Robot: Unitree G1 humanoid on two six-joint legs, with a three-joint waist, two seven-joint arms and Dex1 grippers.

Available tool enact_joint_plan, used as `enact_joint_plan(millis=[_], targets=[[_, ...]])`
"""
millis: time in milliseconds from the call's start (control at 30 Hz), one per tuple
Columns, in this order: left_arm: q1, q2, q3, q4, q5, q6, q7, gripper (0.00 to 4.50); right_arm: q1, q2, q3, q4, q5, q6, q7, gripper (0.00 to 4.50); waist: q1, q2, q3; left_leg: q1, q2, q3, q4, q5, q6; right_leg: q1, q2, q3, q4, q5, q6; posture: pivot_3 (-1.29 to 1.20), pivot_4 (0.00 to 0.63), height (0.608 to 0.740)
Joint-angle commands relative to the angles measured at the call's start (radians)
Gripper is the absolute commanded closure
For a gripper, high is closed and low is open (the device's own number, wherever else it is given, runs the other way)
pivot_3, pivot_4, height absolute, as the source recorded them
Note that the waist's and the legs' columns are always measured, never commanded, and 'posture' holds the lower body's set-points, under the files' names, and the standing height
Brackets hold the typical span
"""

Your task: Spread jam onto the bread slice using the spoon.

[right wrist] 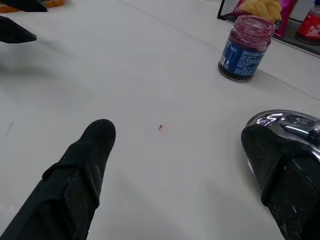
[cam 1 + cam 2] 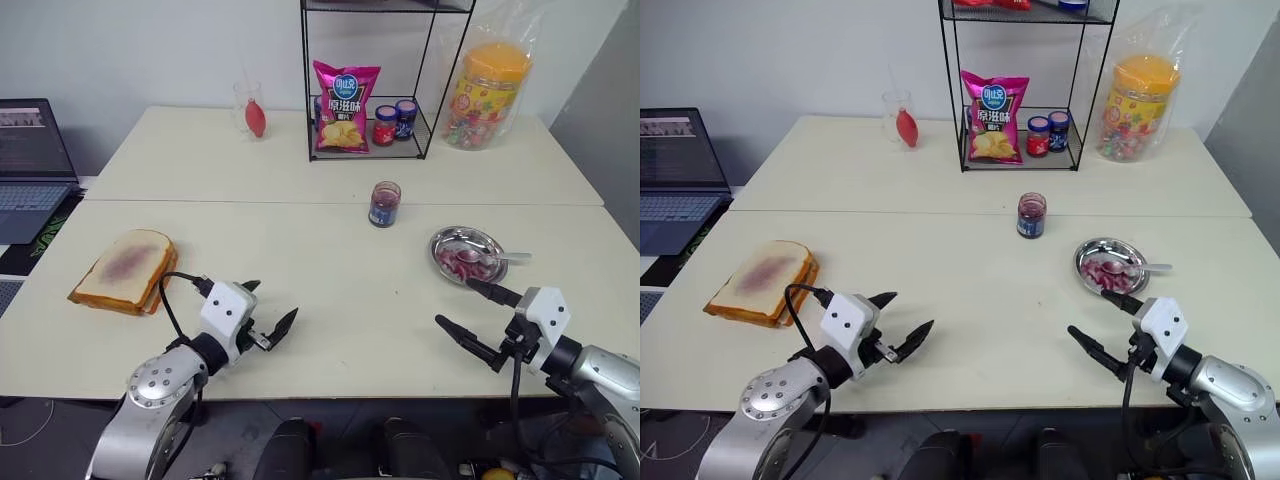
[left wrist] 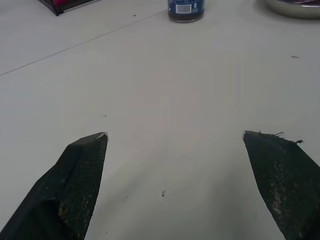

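The bread slice [image 2: 125, 266], pale with a purple stain, lies at the table's left on a darker slice. The jam jar [image 2: 384, 204], clear with a dark blue label and no lid, stands mid-table. To its right a round metal dish [image 2: 437, 250] holds smears of purple-red jam and the spoon [image 2: 505, 259], whose handle points right over the rim. My left gripper [image 2: 275, 300] hovers open over bare table, right of the bread. My right gripper [image 2: 455, 302] is open just in front of the dish, holding nothing. The right wrist view shows the jar [image 1: 246, 47] and the dish's edge [image 1: 295, 121].
A black wire rack [image 2: 425, 150] at the back holds a pink chip bag [image 2: 345, 107] and two small lidded jars [image 2: 396, 122]. A big candy jar [image 2: 486, 95] stands to its right, a glass with something red [image 2: 252, 112] to its left. A laptop [image 2: 30, 160] sits far left.
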Motion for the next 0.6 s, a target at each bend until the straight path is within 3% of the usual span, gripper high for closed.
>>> enact_joint_plan(millis=[33, 367, 600], targets=[[-0.005, 0.005, 0.001, -0.026, 0.006, -0.018, 0.003, 0.0, -0.005, -0.004, -0.018, -0.021, 0.0, -0.01, 0.0, 0.06, 0.0, 0.0, 0.0, 0.0, 0.0, 0.0, 0.0, 0.0, 0.0, 0.0, 0.0, 0.0, 0.0, 0.0, 0.0, 0.0, 0.15, 0.74], [-0.028, 0.054, -0.033, 0.008, 0.092, -0.078, -0.007, 0.0, 0.031, 0.021, 0.003, -0.013, -0.029, -0.05, 0.002, 0.06, 0.0, 0.0, 0.0, 0.0, 0.0, 0.0, 0.0, 0.0, 0.0, 0.0, 0.0, 0.0, 0.0, 0.0, 0.0, 0.0, 0.15, 0.74], [-0.023, 0.032, 0.014, 0.023, 0.035, -0.11, -0.028, 0.0, 0.035, 0.04, 0.021, -0.007, -0.047, -0.066, 0.0, 0.06, 0.0, 0.0, 0.0, 0.0, 0.0, 0.0, 0.0, 0.0, 0.0, 0.0, 0.0, 0.0, 0.0, 0.0, 0.0, 0.0, 0.15, 0.74]])
